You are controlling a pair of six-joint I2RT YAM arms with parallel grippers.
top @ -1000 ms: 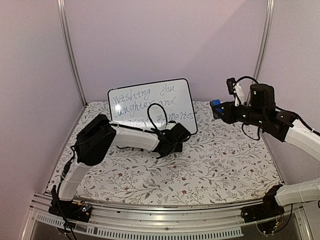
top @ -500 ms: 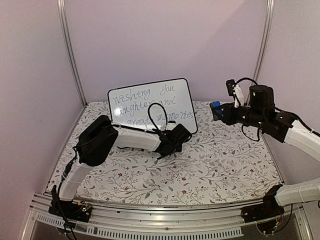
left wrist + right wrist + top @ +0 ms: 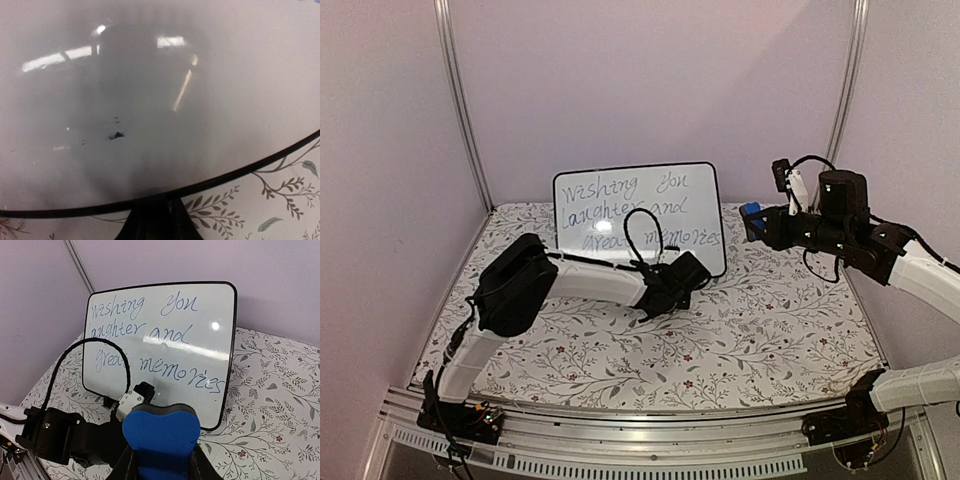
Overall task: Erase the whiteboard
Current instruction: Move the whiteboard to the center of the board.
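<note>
- Counter (image 3: 760, 330): floral surface, seen whole only in the top view.
- Whiteboard (image 3: 638, 205): stands at the counter's rear. Its blue cursive is clearest in the right wrist view; the left wrist view gives only a blurred glossy face and black rim.
- Left claw (image 3: 690, 272): at the board's lower edge, fingers nearly closed.
- Right claw (image 3: 161, 466): raised at right, pinching blue eraser (image 3: 161, 432).

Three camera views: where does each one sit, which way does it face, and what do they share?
Top external: above and behind the bases, facing forward and down over the floral table at the glossy white black-rimmed whiteboard; left arm and right arm show.
Left wrist: close against the whiteboard's lower rim; own fingers unclear.
Right wrist: facing the written board; right gripper clamps a blue rounded eraser block.
Shared: all three see the whiteboard.
</note>
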